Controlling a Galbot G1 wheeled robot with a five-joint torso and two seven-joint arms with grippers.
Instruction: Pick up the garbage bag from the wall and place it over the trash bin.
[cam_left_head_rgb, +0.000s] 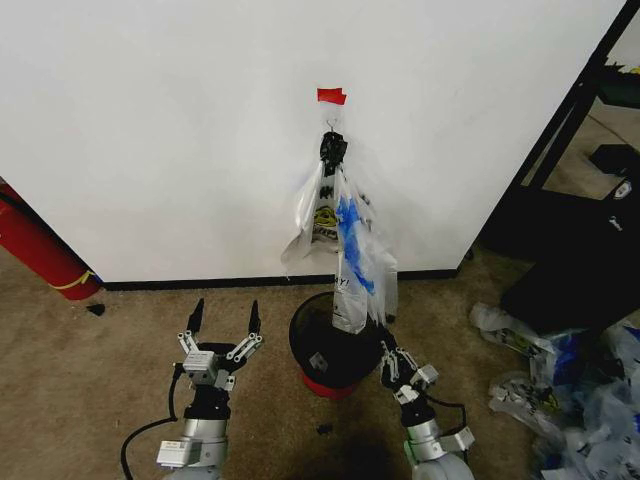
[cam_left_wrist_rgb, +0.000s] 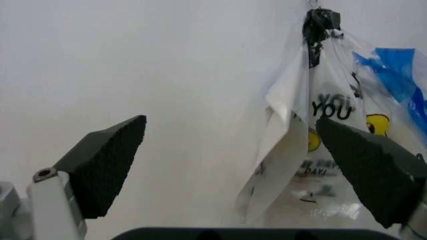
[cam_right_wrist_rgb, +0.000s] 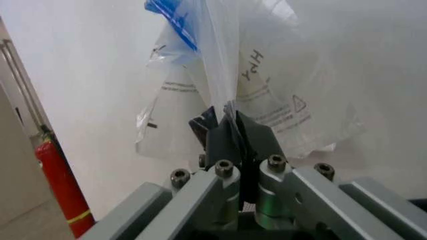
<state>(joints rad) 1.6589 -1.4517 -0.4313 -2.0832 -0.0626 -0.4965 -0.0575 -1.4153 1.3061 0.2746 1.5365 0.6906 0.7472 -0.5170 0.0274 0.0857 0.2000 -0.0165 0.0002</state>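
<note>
Below the wall (cam_left_head_rgb: 200, 120), at left, the left gripper (cam_left_head_rgb: 222, 328) is being held idle with its jaws spread wide. At centre, the bag (cam_left_head_rgb: 355, 245) is hanging from a hook under red tape (cam_left_head_rgb: 331, 96), its lower end draped over the bin (cam_left_head_rgb: 325, 345). At right, that end is being pinched by the right gripper (cam_left_head_rgb: 385, 362). Judged, the pick-up is under way; letting go and re-gripping is called for next. The smiley bag (cam_left_wrist_rgb: 340, 130) is being revealed by the left wrist view, the pressed-together jaws by the right.
</note>
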